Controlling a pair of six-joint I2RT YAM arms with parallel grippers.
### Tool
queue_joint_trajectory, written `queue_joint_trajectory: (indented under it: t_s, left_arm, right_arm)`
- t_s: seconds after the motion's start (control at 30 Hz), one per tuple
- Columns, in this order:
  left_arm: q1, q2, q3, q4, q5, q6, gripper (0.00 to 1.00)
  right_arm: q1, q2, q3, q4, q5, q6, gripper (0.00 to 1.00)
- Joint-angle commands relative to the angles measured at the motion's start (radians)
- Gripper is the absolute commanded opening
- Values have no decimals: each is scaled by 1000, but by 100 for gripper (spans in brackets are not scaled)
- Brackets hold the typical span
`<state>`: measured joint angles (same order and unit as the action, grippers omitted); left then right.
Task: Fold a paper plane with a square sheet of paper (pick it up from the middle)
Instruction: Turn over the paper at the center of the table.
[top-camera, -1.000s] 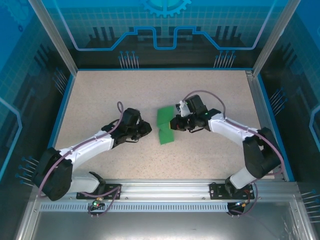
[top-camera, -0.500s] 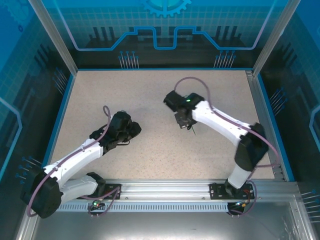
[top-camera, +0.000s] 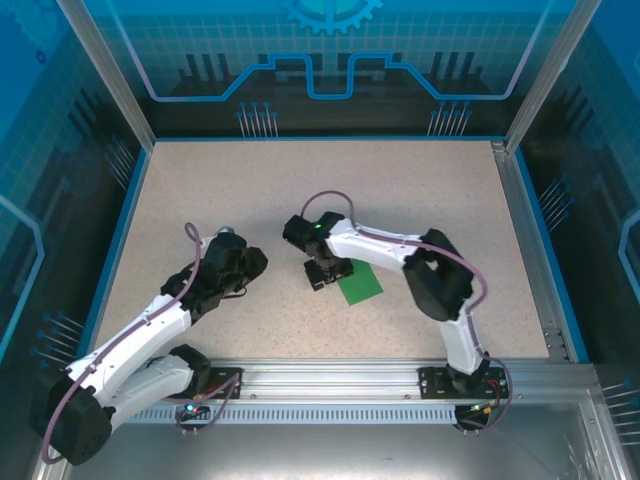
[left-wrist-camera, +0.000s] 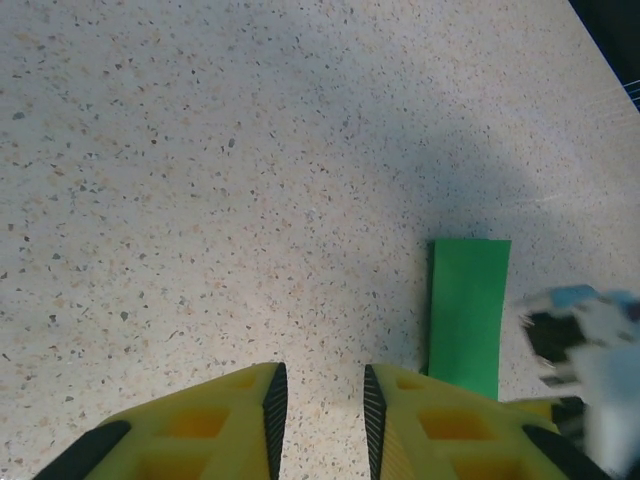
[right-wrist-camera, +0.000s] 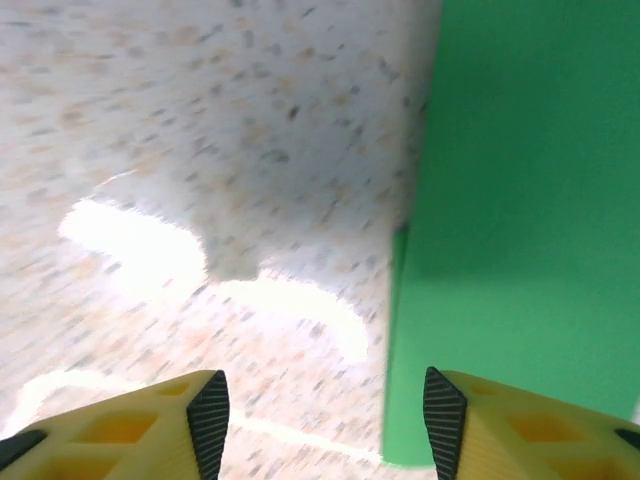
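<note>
**Item 1.** Speckled beige counter (top-camera: 420, 190): flat, walled by blue panels.

**Item 2.** White-and-black right arm (top-camera: 372, 238), bent back toward the centre. White-and-black left arm (top-camera: 150, 320), reaching in from the near left.

**Item 3.** Thin bright green sheet of paper (top-camera: 360, 284): folded to a narrow rectangle (not yet a plane). It lies flat near the counter's middle, just beside the right pincer (right-wrist-camera: 318, 410).

**Item 4.** Right pincer, yellow-fingered: jaws wide, bare counter between them, the paper's edge beside one finger. Left pincer (left-wrist-camera: 318, 400): jaws narrow, holding nothing, well apart from the paper.

**Risk.** A grasp taken at the edge instead of the middle would likely slide or crumple the thin sheet and spoil its crease, since nothing pins it down.
</note>
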<state>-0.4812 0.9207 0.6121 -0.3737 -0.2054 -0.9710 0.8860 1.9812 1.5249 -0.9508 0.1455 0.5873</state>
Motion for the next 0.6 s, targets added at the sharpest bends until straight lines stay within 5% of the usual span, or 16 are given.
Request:
queue_joint_trajectory:
  t_s: [0.0, 0.27, 0.57]
  left_arm:
    - [6, 10, -15, -5, 17, -6, 32]
    - [-5, 253, 72, 182, 298, 74, 33]
    - [-75, 559, 275, 211, 397, 85, 33]
  right_arm:
    - [-99, -193, -155, 213, -250, 36, 57]
    - [-322, -396, -589, 623, -570, 97, 25]
    - [-313, -295, -736, 788, -561, 208, 16]
